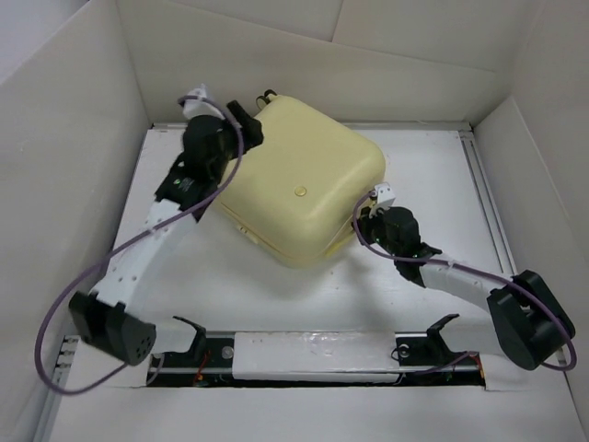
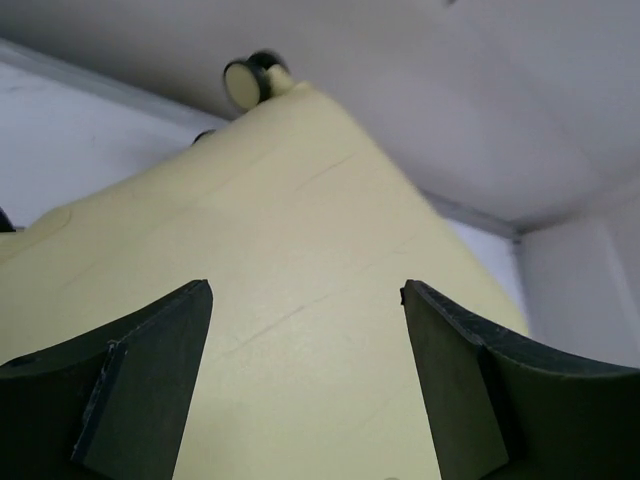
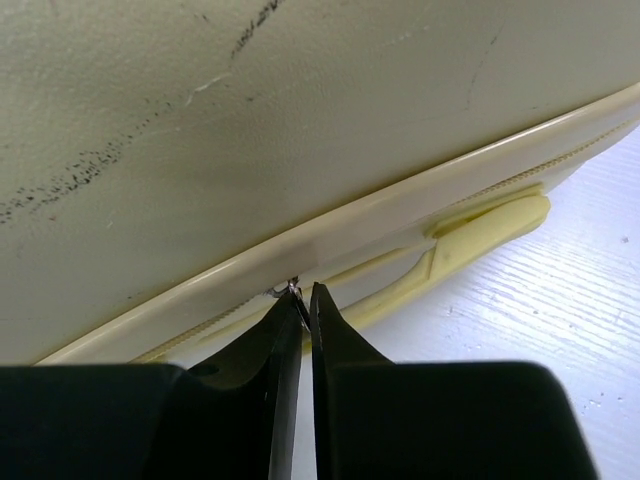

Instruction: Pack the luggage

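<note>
Top external view: closed pale yellow suitcase lying flat and skewed on the white table, toward the far left corner. Left gripper at its far left corner, right gripper against its near right edge, probably one to brace and one to work the closure. Left wrist view: left gripper spread wide just above the smooth suitcase top, gripping nothing, a caster wheel beyond; seemingly placed to press down and steady the case. Right wrist view: right gripper pressed almost together at the zip seam, apparently pinching the small metal zipper pull, near a moulded yellow tab; likely readied for drawing the zipper along the suitcase edge.
</note>
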You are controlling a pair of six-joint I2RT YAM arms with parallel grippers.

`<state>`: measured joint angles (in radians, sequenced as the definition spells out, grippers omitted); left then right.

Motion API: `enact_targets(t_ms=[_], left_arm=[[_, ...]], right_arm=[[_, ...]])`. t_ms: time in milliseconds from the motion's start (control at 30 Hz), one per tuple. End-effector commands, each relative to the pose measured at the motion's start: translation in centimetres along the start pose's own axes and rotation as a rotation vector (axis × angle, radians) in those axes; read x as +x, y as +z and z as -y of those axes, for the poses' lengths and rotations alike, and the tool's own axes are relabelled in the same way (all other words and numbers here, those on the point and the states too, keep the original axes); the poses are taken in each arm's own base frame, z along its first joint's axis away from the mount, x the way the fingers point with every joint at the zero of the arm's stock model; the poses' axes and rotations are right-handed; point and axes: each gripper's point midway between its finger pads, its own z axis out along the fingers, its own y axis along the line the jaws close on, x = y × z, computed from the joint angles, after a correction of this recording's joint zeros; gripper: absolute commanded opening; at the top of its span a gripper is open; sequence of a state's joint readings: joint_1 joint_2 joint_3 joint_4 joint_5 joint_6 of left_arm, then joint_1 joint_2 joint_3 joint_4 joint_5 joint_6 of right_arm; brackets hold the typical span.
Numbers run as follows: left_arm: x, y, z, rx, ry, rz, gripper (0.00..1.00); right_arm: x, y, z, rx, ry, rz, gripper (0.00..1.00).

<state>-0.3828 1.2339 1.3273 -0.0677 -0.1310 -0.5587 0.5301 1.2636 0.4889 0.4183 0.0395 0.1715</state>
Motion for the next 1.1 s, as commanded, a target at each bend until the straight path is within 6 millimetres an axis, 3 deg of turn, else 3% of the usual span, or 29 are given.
enact_targets(t_ms=[0, 33, 67, 100, 133, 167, 200, 233, 267, 300, 333, 367, 400, 433, 467, 500, 533, 633, 733, 833, 933, 1067], left_arm=[[-2.7, -0.9, 2.3, -0.206, 0.14, 0.146, 0.74], [-2.6, -1.0, 3.9, -0.248, 0.213, 0.148, 0.76], [0.5, 0.9, 5.7, -0.279, 0.267, 0.08, 0.76], [-3.0, -0.3, 8.0, -0.282, 0.203, 0.138, 0.74], [-1.5, -0.4, 8.1, -0.283, 0.211, 0.087, 0.72], [-2.6, -1.8, 8.9, -0.212, 0.153, 0.1, 0.71], [-2.2, -2.9, 9.8, -0.131, 0.107, 0.09, 0.67], [2.0, -2.6, 9.2, -0.055, 0.104, 0.042, 0.63], [2.8, -4.1, 8.7, -0.014, 0.075, 0.042, 0.61], [1.9, -8.0, 9.1, 0.067, -0.007, 0.064, 0.59], [6.3, -8.4, 5.9, 0.012, 0.03, 0.012, 0.49], [7.8, -9.5, 5.0, 0.019, 0.022, -0.003, 0.46], [8.6, -12.0, 4.5, 0.06, -0.01, -0.02, 0.44], [10.4, -12.6, 3.1, 0.043, -0.024, -0.045, 0.42], [17.2, -13.8, -1.5, 0.007, -0.061, -0.141, 0.34], [17.3, -13.8, -1.6, 0.007, -0.061, -0.142, 0.34], [20.5, -13.8, -2.8, 0.012, -0.059, -0.197, 0.32], [24.1, -13.5, -3.4, 0.022, -0.053, -0.274, 0.31], [26.4, -12.4, -3.4, -0.002, -0.017, -0.307, 0.29], [26.9, -11.1, -2.5, -0.012, 0.026, -0.305, 0.29], [26.7, -10.2, -2.1, -0.019, 0.031, -0.287, 0.29], [26.0, -9.5, -1.1, 0.015, -0.004, -0.277, 0.28]], right_arm=[[-2.2, 0.7, 0.1, -0.008, 0.036, 0.083, 0.0], [-2.2, 0.7, -0.1, -0.024, 0.027, 0.08, 0.0], [-2.2, 0.7, -0.1, -0.024, 0.027, 0.08, 0.0], [-2.2, 0.7, -0.1, -0.024, 0.027, 0.08, 0.0], [-2.1, 0.7, -0.3, -0.035, 0.026, 0.078, 0.0], [-2.6, 0.5, 0.1, -0.025, 0.03, 0.091, 0.0], [-2.5, 0.5, -0.2, -0.042, 0.029, 0.087, 0.0], [-2.6, 0.5, 0.2, -0.032, 0.032, 0.089, 0.0], [-2.1, 0.4, 0.1, -0.042, 0.032, 0.078, 0.0], [-2.1, 0.4, 0.2, -0.049, 0.035, 0.077, 0.0], [-2.1, 0.4, 0.0, -0.059, 0.034, 0.075, 0.0], [-2.1, 0.4, 0.0, -0.059, 0.034, 0.075, 0.0], [-2.1, 0.4, -0.1, -0.068, 0.034, 0.073, 0.0], [-2.1, 0.4, -0.1, -0.068, 0.034, 0.073, 0.0], [-2.1, 0.4, -0.3, -0.079, 0.033, 0.071, 0.0], [-2.1, 0.4, -0.3, -0.079, 0.033, 0.071, 0.0], [-2.4, 0.2, -0.4, -0.08, 0.033, 0.08, 0.0], [-2.9, -0.3, -0.5, -0.085, 0.041, 0.099, 0.0], [-3.0, -1.0, -0.5, -0.083, 0.042, 0.09, 0.0], [-3.7, -1.5, -0.7, -0.085, 0.041, 0.101, 0.0], [-3.5, -1.9, -1.2, -0.091, 0.037, 0.088, 0.0], [-2.7, -2.8, -3.3, -0.123, 0.034, 0.06, 0.0]])
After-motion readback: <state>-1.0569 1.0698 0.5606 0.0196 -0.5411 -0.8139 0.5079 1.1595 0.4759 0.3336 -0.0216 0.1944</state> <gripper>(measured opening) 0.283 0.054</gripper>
